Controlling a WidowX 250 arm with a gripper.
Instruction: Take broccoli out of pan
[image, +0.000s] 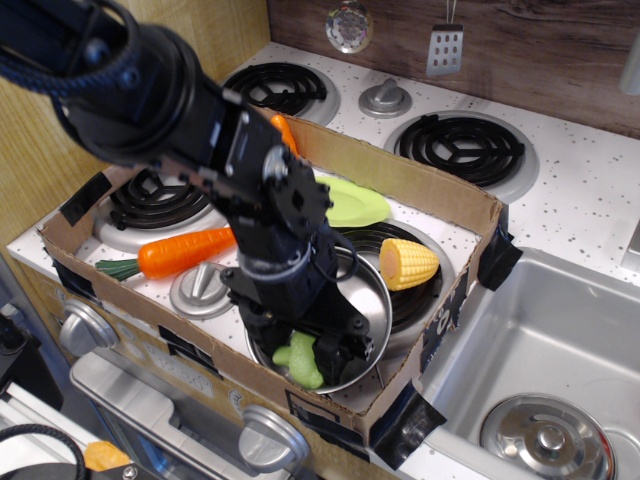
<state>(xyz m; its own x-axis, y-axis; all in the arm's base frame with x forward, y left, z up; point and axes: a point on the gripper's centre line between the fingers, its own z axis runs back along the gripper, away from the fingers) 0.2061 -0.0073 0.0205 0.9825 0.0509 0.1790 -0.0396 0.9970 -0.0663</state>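
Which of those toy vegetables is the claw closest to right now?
The broccoli, the pale green lumpy one lying inside the pan. The claw is down in the pan right at it, while the carrot and corn lie outside the pan.

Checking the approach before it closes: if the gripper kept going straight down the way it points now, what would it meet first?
Most likely the broccoli: the gripper points down into the pan and is right at the broccoli near the front wall. Depth is unclear, so contact may already exist; under it lies the pan floor.
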